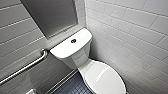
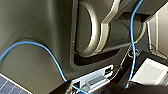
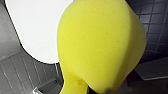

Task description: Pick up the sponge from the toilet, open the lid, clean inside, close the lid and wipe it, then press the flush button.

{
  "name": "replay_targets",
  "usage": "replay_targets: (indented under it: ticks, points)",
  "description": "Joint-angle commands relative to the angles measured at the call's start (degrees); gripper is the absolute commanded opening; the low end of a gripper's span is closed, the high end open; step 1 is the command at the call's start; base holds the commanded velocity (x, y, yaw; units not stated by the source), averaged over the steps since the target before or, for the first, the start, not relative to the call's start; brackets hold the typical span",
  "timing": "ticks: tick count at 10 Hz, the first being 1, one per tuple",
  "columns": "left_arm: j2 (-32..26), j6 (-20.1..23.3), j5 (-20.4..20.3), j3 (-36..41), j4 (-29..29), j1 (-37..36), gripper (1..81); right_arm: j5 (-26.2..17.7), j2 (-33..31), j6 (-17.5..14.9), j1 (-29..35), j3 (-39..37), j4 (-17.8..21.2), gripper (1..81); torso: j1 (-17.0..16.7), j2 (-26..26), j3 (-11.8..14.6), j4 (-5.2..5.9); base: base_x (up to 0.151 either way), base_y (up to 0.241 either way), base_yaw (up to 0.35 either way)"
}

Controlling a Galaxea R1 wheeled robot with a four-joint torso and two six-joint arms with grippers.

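The yellow sponge (image 3: 100, 45) looms very close in the right wrist view, and my right gripper is shut on it. Behind the sponge lies a white glossy part of the toilet (image 3: 35, 27). In the head view the white lid (image 1: 105, 77) lies closed over the bowl at the lower right. The small dark flush button (image 1: 73, 40) sits in the middle of the white tank top (image 1: 62, 48). The left wrist view looks at the robot's own dark body and a blue cable (image 2: 37, 46).
A metal grab bar (image 1: 25, 67) runs along the grey tiled wall to the left of the tank. White tiled wall (image 1: 135, 35) stands close on the toilet's right. Dark tiled floor (image 1: 72, 87) lies left of the bowl. A grey panel (image 1: 52, 15) hangs above the tank.
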Motion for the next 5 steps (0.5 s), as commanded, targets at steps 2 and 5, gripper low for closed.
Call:
replay_targets:
  ticks: [2, 5]
  points:
    - [-0.53, 0.19, 0.78, 0.46, 0.92, 1.41, 81.1, -26.17, 6.83, 0.40, 22.76, 3.45, -2.41, 1.0, 0.00, 0.00, 0.00, 0.00, 0.000, 0.000, 0.000]
    - [-0.45, 0.19, 0.87, 0.37, 0.92, 1.33, 81.1, -36.37, 17.28, 3.73, 32.89, -0.92, -2.94, 1.0, 0.00, 0.00, 0.00, 0.00, 0.000, 0.000, 0.000]
